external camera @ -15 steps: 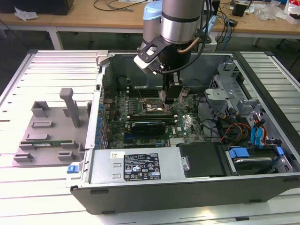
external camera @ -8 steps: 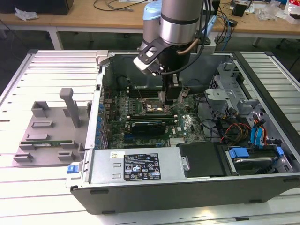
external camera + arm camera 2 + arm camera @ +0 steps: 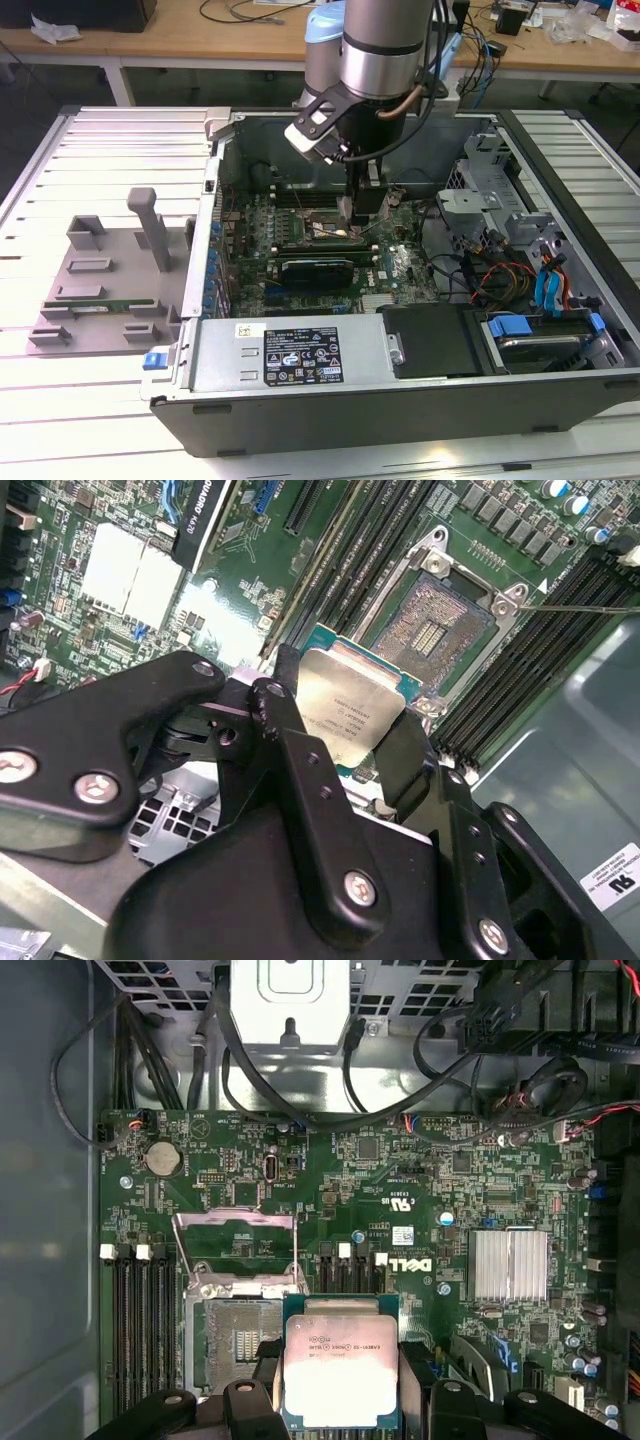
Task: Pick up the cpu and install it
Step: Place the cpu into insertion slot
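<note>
The cpu (image 3: 335,1365) (image 3: 350,705) is a flat square chip with a shiny silver top and a green edge. My gripper (image 3: 338,1385) (image 3: 350,735) is shut on it, a black finger (image 3: 290,740) pressing each of two opposite sides. The chip hangs over the motherboard right beside the open socket (image 3: 240,1340) (image 3: 430,630), whose contact field is bare and whose metal load plate (image 3: 238,1235) is flipped up. In the exterior view my gripper (image 3: 352,215) reaches down into the open computer case (image 3: 300,370) over the middle of the board.
Black memory slots (image 3: 140,1330) flank the socket. A silver heatsink (image 3: 510,1265) and a black graphics card (image 3: 315,270) sit nearby. Cables and a drive cage (image 3: 500,215) fill the exterior view's right. A grey tray (image 3: 100,290) with a green memory stick (image 3: 95,303) lies outside the case.
</note>
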